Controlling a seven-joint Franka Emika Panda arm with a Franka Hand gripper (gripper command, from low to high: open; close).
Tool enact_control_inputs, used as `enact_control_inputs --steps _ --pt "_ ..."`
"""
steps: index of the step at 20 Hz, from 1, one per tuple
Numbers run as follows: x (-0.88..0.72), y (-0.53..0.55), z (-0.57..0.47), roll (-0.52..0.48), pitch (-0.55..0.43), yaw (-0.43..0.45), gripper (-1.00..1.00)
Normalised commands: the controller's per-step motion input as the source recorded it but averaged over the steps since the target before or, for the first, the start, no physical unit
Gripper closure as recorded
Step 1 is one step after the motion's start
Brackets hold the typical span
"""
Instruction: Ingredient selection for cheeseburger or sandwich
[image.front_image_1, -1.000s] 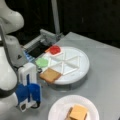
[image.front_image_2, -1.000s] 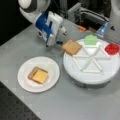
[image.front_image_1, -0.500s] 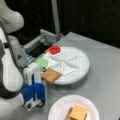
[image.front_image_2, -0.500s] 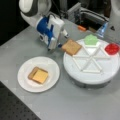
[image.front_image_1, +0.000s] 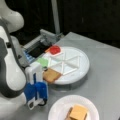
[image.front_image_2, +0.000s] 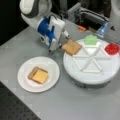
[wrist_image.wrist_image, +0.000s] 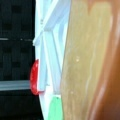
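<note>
A tan bread slice (image.front_image_1: 51, 75) (image.front_image_2: 72, 47) juts out over the rim of the round white divided tray (image.front_image_1: 80, 66) (image.front_image_2: 87, 75), one end slightly raised. My blue and white gripper (image.front_image_1: 44, 75) (image.front_image_2: 62, 46) is at that outer end, wide open. In the wrist view the bread slice (wrist_image.wrist_image: 85, 62) fills the right side, close to the camera. On the white paper plate (image.front_image_1: 56, 110) (image.front_image_2: 25, 82) lies the started sandwich: a yellow cheese slice (image.front_image_1: 78, 111) (image.front_image_2: 41, 76) on top of a tan bread slice (image.front_image_2: 31, 72).
The tray also holds a green piece (image.front_image_1: 42, 61) (image.front_image_2: 90, 39) (wrist_image.wrist_image: 55, 108) and a red piece (image.front_image_1: 55, 50) (image.front_image_2: 112, 48) (wrist_image.wrist_image: 33, 77) at its rim. A grey and black device (image.front_image_1: 43, 42) (image.front_image_2: 86, 16) stands behind the tray. The arm's white body (image.front_image_1: 10, 75) is close beside the gripper.
The gripper has shifted slightly toward the tray's rim. The bread slice stays in about the same place, and the plate and its stack have not moved.
</note>
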Motion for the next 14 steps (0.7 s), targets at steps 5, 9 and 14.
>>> enact_control_inputs --steps 5,9,14 --pt "-0.02 0.05 -0.06 0.141 -0.077 -0.056 -1.0" --pt "-0.05 0.05 -0.04 0.114 -0.082 -0.056 1.0" --pt "-0.05 0.04 0.0 0.074 -0.078 -0.057 1.0"
